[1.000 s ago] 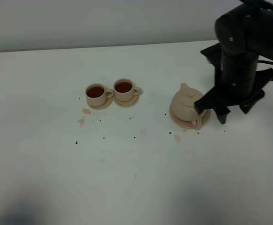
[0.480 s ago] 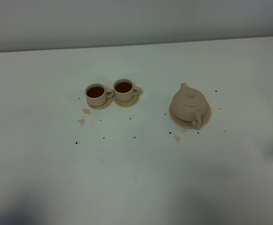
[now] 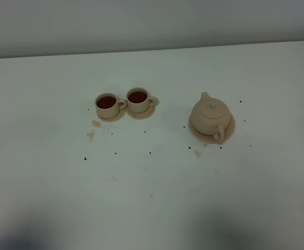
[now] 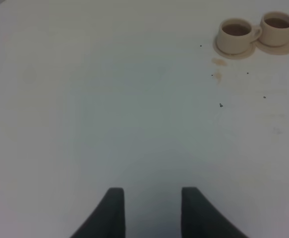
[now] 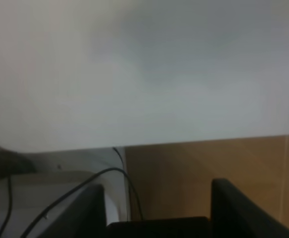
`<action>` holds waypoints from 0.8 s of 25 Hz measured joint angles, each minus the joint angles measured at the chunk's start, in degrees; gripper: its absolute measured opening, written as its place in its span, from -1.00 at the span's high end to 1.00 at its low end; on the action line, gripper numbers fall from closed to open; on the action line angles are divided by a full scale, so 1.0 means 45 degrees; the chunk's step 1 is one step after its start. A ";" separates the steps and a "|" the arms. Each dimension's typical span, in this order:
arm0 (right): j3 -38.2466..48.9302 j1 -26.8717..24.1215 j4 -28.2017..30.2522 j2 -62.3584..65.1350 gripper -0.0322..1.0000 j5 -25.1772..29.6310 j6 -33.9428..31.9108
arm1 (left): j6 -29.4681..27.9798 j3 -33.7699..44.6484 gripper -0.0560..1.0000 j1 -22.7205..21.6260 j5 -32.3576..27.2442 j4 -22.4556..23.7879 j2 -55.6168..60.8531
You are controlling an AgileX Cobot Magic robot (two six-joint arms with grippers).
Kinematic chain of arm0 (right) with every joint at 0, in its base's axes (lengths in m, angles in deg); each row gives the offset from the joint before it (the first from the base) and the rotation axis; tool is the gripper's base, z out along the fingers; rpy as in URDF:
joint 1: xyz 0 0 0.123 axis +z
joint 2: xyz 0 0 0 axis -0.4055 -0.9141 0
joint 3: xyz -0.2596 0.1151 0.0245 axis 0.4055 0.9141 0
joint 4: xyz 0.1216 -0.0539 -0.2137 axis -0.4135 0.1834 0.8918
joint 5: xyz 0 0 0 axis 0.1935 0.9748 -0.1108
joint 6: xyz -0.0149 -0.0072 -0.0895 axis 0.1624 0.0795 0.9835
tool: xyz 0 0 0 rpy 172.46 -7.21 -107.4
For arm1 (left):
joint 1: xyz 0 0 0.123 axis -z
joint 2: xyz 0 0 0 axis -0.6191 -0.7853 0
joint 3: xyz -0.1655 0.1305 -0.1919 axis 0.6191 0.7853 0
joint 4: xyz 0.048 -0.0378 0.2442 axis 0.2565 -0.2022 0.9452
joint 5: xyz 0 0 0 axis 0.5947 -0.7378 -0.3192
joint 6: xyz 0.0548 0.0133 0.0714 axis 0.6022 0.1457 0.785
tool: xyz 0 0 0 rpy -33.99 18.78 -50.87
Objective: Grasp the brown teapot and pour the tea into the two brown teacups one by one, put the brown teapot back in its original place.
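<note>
A second ago my right arm was standing over the brown teapot [image 3: 210,115], its dark fingers spread on either side of the pot's handle end. Half a second ago only a sliver of it was showing at the right edge of the high view, and now it is gone from that view altogether. Nothing else has shifted: the pot and the cups are lying exactly where they were.

The brown teapot is sitting upright on its round saucer plate [image 3: 229,128], lid on, spout pointing toward the far edge of the table [image 3: 152,198], loop handle toward the near edge. The two brown teacups [image 3: 106,104] [image 3: 138,99] are standing side by side on their small saucers, well apart from the pot on its left, both holding dark tea. Small tan drips [image 3: 96,123] and dark specks are dotting the white surface around them.

My right gripper [image 5: 159,208] is pointing down at the table's edge now, facing the white table top, a wooden floor [image 5: 203,173] and some loose black cables [image 5: 75,186]. Its two dark fingers [image 5: 89,213] are standing wide apart and are gripping nothing.

My left gripper [image 4: 151,210] is hanging high over bare white table, tilted so that its wrist view is taking in the teacups [image 4: 236,33] far ahead. Its fingers [image 4: 112,210] are parted with a clear gap between them, and nothing is sitting in that gap.
</note>
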 joint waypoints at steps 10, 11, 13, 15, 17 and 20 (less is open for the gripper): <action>0.0225 0.0000 -0.0117 0.5170 -0.01 0.0129 0.0483 | 0.0000 0.0000 0.28 0.0000 0.0000 0.0000 0.0000; 0.0225 0.0000 -0.0102 0.5545 -0.01 0.0129 0.0483 | 0.0000 0.0000 0.28 0.0000 0.0000 0.0000 0.0000; 0.0225 0.0000 -0.0046 0.6364 -0.01 0.0025 0.0483 | 0.0000 0.0000 0.28 0.0000 0.0000 0.0000 0.0000; 0.0235 0.0000 -0.0001 0.6950 -0.01 -0.0203 0.0483 | 0.0000 0.0000 0.28 0.0000 0.0000 0.0000 0.0000; 0.0235 0.0000 0.0039 0.7350 -0.01 -0.0298 0.0483 | 0.0000 0.0000 0.28 0.0000 0.0000 0.0000 0.0000; 0.0235 0.0000 0.0065 0.7802 -0.01 -0.0343 0.0483 | 0.0000 0.0000 0.28 0.0000 0.0000 0.0000 0.0000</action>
